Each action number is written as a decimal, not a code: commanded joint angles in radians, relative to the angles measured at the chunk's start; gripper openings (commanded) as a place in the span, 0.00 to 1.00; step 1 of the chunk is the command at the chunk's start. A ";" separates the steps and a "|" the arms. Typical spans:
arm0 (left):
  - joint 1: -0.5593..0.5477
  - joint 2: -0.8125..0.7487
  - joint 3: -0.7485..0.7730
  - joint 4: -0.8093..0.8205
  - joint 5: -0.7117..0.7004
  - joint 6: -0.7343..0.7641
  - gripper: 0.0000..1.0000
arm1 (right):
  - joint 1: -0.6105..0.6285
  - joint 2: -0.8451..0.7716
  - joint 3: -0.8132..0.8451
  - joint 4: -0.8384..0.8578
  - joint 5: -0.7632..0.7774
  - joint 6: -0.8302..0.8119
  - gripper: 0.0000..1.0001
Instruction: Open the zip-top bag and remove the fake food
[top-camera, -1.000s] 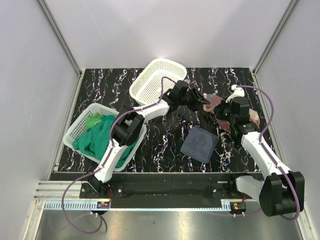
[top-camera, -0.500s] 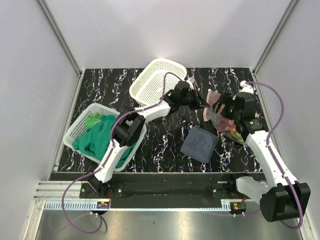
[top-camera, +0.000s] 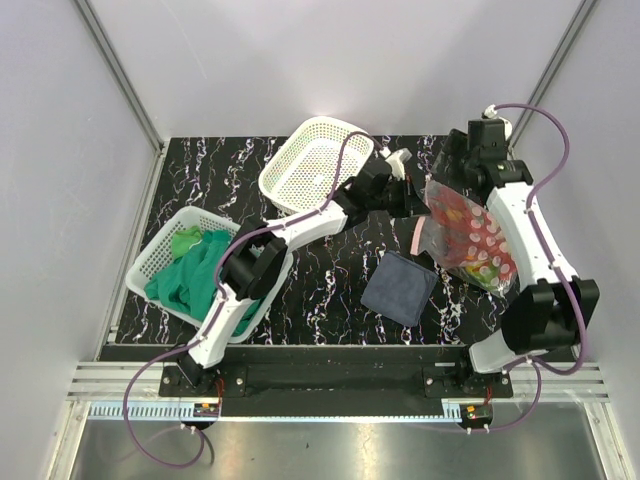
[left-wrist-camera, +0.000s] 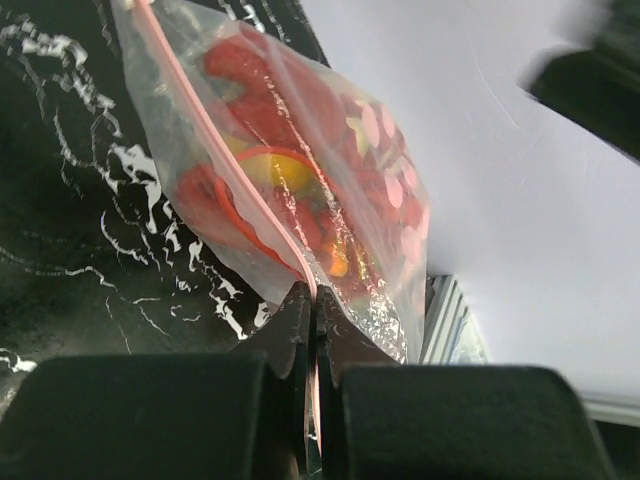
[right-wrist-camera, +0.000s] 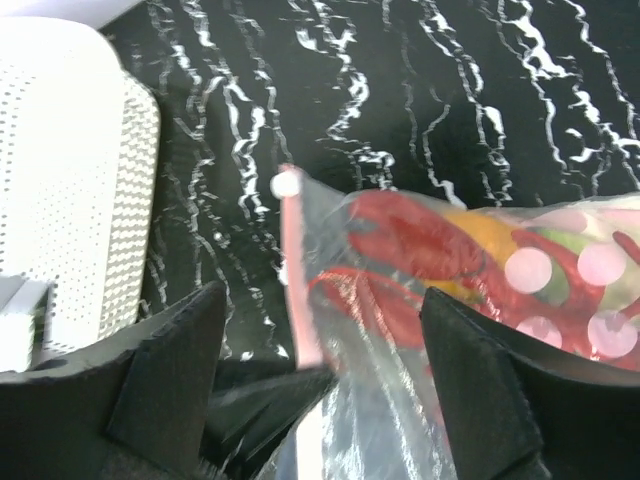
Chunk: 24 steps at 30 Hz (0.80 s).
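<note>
The zip-top bag (top-camera: 468, 232) hangs tilted at the right of the table, its clear plastic full of fake food (top-camera: 482, 252). In the left wrist view a red lobster (left-wrist-camera: 262, 108) and yellow and orange pieces show through the bag (left-wrist-camera: 375, 170). My left gripper (top-camera: 414, 200) is shut on the bag's pink zip strip (left-wrist-camera: 240, 185) between its ends. My right gripper (top-camera: 452, 184) hovers over the bag's upper end, open. Its fingers (right-wrist-camera: 165, 380) straddle the zip strip (right-wrist-camera: 298, 270) and the bag (right-wrist-camera: 470, 270) without pinching them.
A dark blue-grey folded cloth (top-camera: 400, 287) lies just left of the bag. An oval white basket (top-camera: 268, 178) stands at the back, seen also in the right wrist view (right-wrist-camera: 70, 180). A second white basket (top-camera: 152, 250) at the left holds a green cloth (top-camera: 200, 278).
The left gripper has shut on the bag's zip strip. The right gripper has opened, let go of the bag and swung toward the back wall. The bag has turned toward the right.
</note>
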 joint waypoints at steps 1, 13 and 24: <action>-0.016 -0.114 0.051 0.083 -0.022 0.125 0.00 | -0.031 0.069 0.115 -0.092 -0.029 -0.007 0.74; -0.021 -0.074 0.152 0.011 0.000 0.176 0.00 | -0.025 0.135 0.126 -0.096 -0.198 0.032 0.56; -0.036 -0.076 0.169 -0.050 -0.028 0.225 0.00 | -0.026 0.159 0.121 -0.062 -0.142 0.034 0.23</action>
